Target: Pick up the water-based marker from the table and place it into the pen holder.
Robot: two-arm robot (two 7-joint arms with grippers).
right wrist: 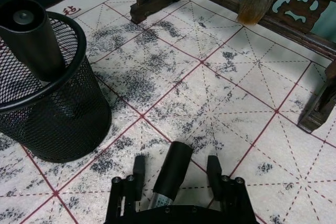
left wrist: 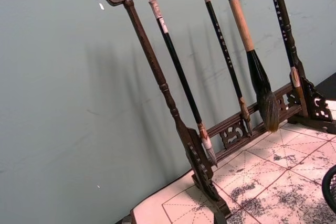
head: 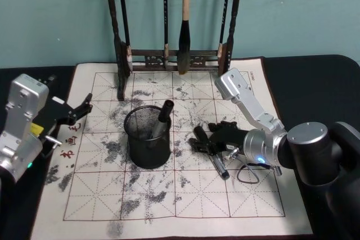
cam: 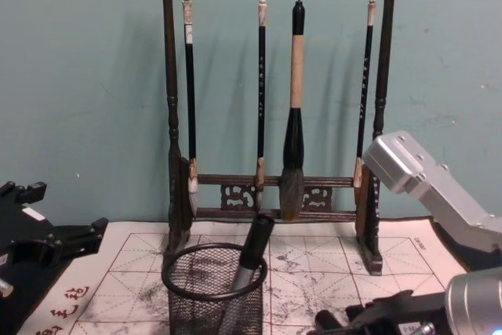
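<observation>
Your right gripper (right wrist: 176,163) sits low on the mat (right wrist: 236,103), spread astride the marker (right wrist: 170,174) without pinching it. The marker's long axis runs along the fingers (right wrist: 213,165). The holder (right wrist: 58,124) stands near, to its left. The left gripper (head: 79,111) idles, spread, at the mat's left edge.

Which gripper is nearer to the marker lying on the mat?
Right. The right gripper straddles the marker, open fingers either side of it, right of the pen holder. The left gripper hangs at the left edge of the mat, beyond the holder.
</observation>
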